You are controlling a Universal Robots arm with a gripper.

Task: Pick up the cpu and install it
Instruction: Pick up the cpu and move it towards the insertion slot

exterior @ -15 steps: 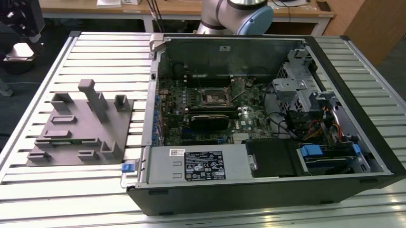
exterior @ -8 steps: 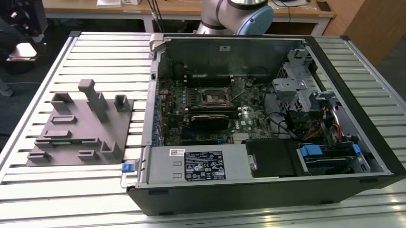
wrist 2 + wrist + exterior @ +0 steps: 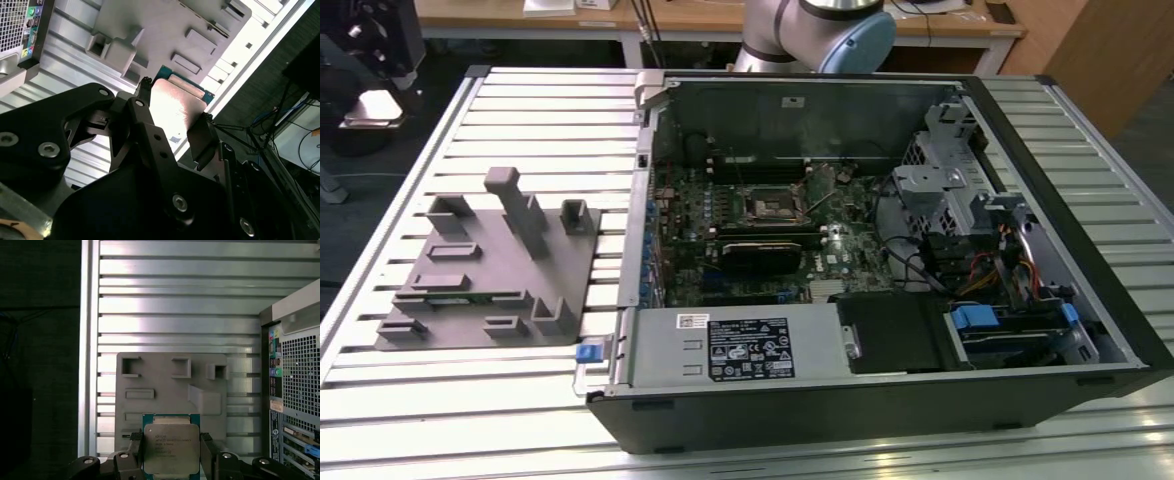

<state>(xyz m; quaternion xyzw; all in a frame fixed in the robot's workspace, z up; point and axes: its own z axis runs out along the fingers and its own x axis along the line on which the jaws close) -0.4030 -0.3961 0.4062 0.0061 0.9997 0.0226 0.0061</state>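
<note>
The lower part of the cpu is cut off by the picture edge in the first wrist view. In the second wrist view its lower part is hidden behind the black links of the gripper. The print on its top is too small to make out. In the exterior view the arm is cut off beyond the far edge of the table, so just a grey and blue joint is seen there. The gripper is wide open around the cpu, with one of its fingers against each of two opposite sides, as both wrist views show. The cpu is held in the air over the table, and the grey holder lies below it; in the first wrist view the cpu covers part of one holder edge. The holder lies flat near the table edge at the exterior view's left. The open case takes the table's other part, just beside the holder. Inside the case the black socket with a metal frame sits in the middle of the board; I cannot tell if the frame is open. A grey box with a white label stands at the near wall of the case. The cpu is a small flat square with a pale silvery top, dark print and a thin green border.
</note>
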